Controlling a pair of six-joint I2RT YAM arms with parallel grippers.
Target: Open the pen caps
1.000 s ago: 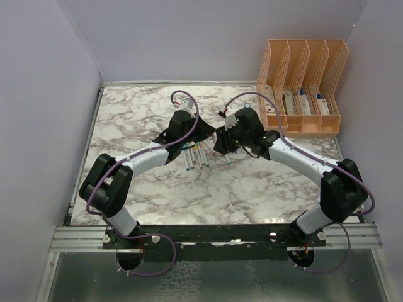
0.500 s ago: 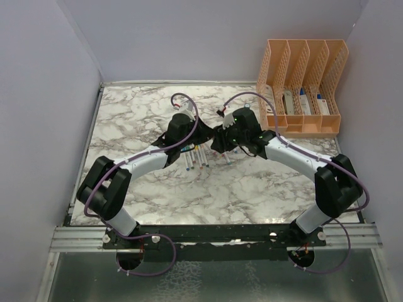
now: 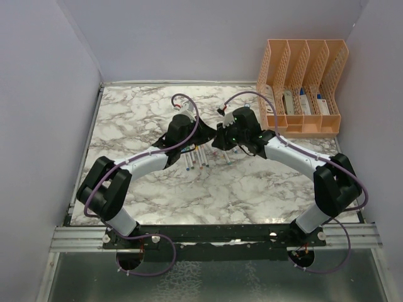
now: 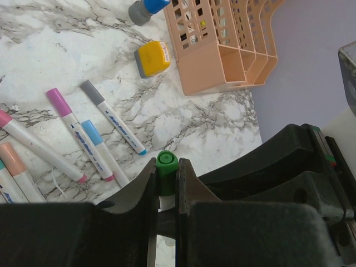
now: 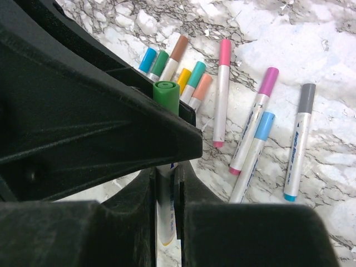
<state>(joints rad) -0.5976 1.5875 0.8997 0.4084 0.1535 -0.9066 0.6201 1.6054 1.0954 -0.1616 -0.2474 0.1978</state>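
My left gripper (image 4: pixel 166 170) is shut on the green cap (image 4: pixel 166 160) of a white-barrelled pen held above the table. My right gripper (image 5: pixel 165 173) is shut on that pen's white barrel (image 5: pixel 166 214). In the right wrist view the green cap (image 5: pixel 166 95) sticks up past the left gripper's black fingers. In the top view the two grippers meet tip to tip at mid-table (image 3: pixel 211 136). Several capped pens (image 5: pixel 221 92) lie loose on the marble below; they also show in the left wrist view (image 4: pixel 72 125) and the top view (image 3: pixel 199 157).
A peach file divider rack (image 3: pixel 302 88) stands at the back right, also in the left wrist view (image 4: pixel 222 50). A stubby orange bottle (image 4: pixel 152 58) and a blue one (image 4: pixel 146 8) lie beside it. Purple walls enclose the marble table (image 3: pixel 138 113).
Both wrists have drawn slightly closer together at mid-table over the last second. The pens on the table have not moved.
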